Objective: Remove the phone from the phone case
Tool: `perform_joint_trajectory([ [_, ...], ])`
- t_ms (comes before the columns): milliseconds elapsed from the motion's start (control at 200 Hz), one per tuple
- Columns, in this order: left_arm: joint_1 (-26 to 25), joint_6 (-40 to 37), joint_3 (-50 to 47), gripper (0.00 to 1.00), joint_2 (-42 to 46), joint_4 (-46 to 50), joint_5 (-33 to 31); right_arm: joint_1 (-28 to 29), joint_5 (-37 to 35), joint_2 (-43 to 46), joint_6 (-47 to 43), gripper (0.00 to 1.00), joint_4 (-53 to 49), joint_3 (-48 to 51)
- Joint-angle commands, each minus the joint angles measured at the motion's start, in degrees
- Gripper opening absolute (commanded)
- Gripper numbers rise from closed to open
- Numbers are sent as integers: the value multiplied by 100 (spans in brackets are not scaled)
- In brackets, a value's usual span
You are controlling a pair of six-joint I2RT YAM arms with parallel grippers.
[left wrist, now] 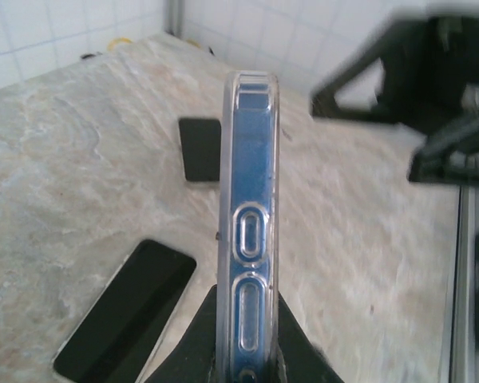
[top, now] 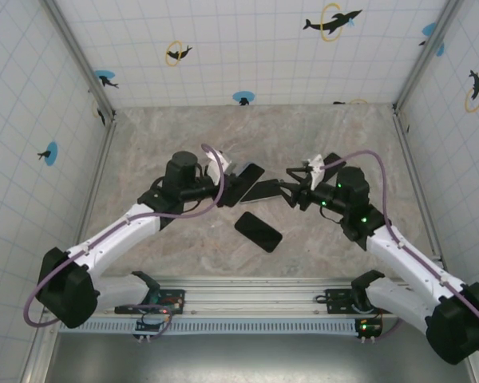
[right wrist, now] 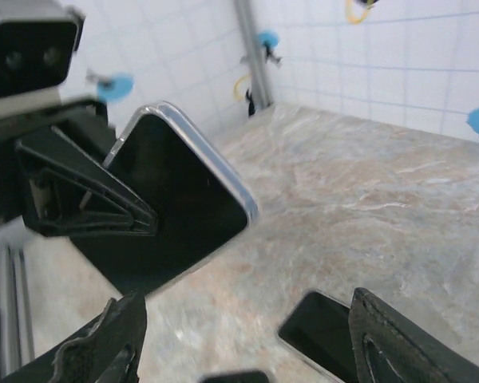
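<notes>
Phone case (left wrist: 249,227): a clear, flexible-looking shell with rounded corners and two raised oblong button covers along its edge. It is held off the table (left wrist: 72,152), edge-on to the left wrist camera, with the phone (right wrist: 176,207) seated inside. A blue frame shows through the shell, and the glossy black screen faces the right wrist camera.

Hand state. I read the left hand (left wrist: 247,355) as clenched on the end of the cased phone nearest its own camera, one finger on each broad face. The right hand (right wrist: 247,307) is released, with its fingers partly open. It sits near the free corner and does not touch it.

Step in hand, as I judge it: bring the right hand onto the case lip and peel.
1. I would hold the left grip firm and low, so the far end of the shell can flex.
2. I would aim one right finger at a corner lip, not the glass, because the screen looks slick.
3. I would peel one corner first, since the shell probably grips hardest at the corners.

Note: a loose handset (left wrist: 124,319) and a second handset (left wrist: 199,149), both flat and black, lie on the marbled table below.
</notes>
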State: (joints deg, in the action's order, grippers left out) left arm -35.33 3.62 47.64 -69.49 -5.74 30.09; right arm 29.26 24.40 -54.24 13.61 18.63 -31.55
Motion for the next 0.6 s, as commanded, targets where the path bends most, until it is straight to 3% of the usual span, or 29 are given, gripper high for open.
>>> perform_joint_trajectory([
  [0, -26, 2122, 69, 8, -77, -2071, -470, 35, -611, 147, 2243, 68, 1891, 463],
  [295, -230, 4610, -497, 13, -404, -4655, -1802, 632, -1667, -174, 4065, 68, 3126, 918],
  [591, -743, 5341, -642, 13, -795, -6131, -2811, 1170, -2080, -804, 4691, 66, 4008, 925],
])
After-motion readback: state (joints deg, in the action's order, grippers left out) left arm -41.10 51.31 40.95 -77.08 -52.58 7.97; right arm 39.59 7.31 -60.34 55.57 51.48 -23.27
